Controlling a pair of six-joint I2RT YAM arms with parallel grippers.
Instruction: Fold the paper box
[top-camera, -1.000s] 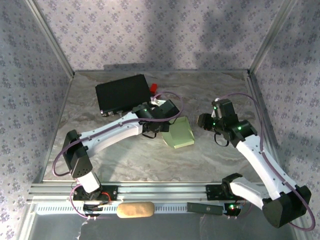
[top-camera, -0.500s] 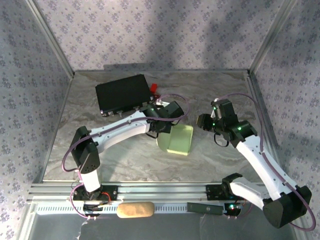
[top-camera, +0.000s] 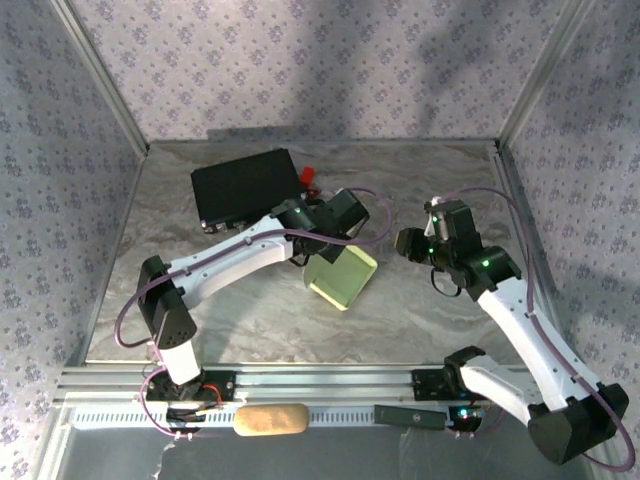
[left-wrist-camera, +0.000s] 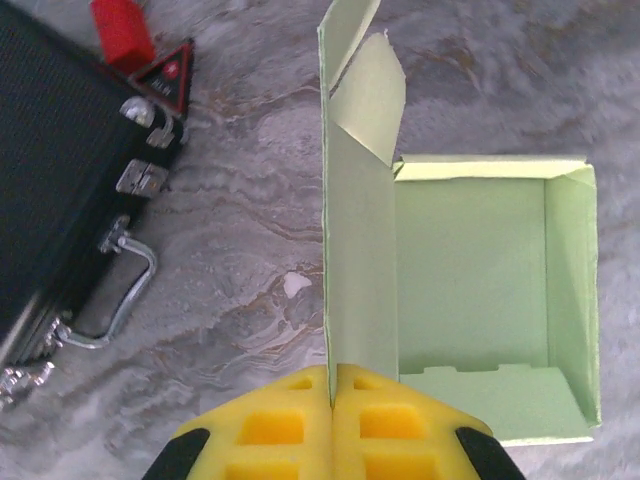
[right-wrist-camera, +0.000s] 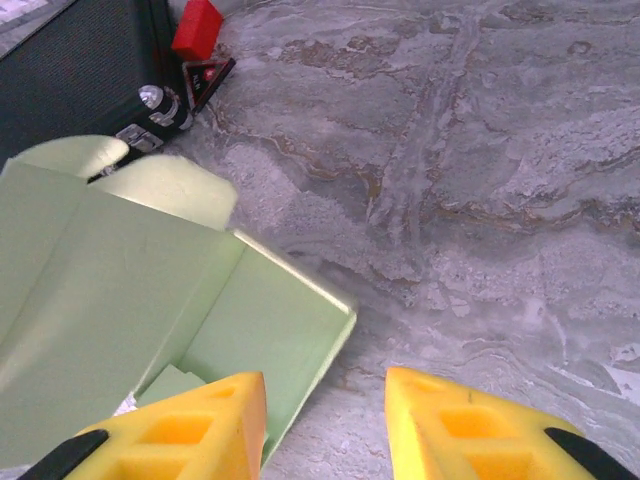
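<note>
While the pale light-green thin-card paper box (top-camera: 342, 278) is at mid-table, near the black metal-handled case (top-camera: 245, 185), its body looks formed (walls up, hollow inside) but the lid panel and tabs stand unfolded, so closing is left. Left gripper (left-wrist-camera: 332, 385) is pinched tight on one upright panel; right gripper (right-wrist-camera: 325, 400) gapes empty just beside the box. Left wrist view shows the interior; top view shows both arms' spacing.

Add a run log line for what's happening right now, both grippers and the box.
left gripper: shut on paper box wall | right gripper: open, empty, beside box | box: top open, flap untucked | fold: unfinished
</note>
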